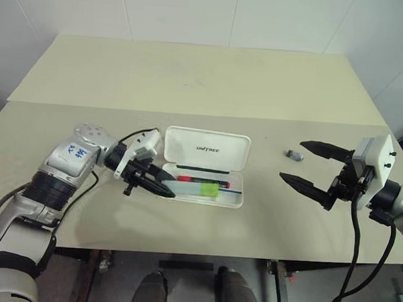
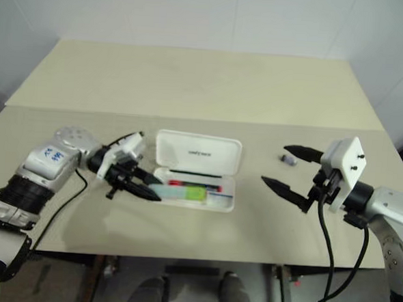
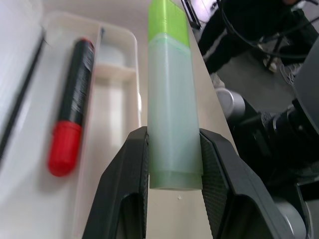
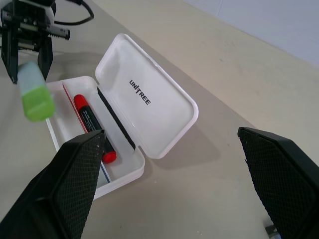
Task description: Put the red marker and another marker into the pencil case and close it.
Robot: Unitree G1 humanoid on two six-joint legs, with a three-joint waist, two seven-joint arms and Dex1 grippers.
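arms: silver-grey, black ribbed joints | left forearm: blue scribbles | hands: white housing, black fingers | cables: black

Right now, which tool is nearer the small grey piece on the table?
Right. The right tool is open just beside the grey piece; the left tool holds the green marker over the pencil case.

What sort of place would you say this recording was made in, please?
Probably a robot test room or lab, not a home: a bare beige rectangular table stands against plain white wall panels, with just a white hard-plastic pencil case lettered UNITREE and a small grey piece laid out on it.
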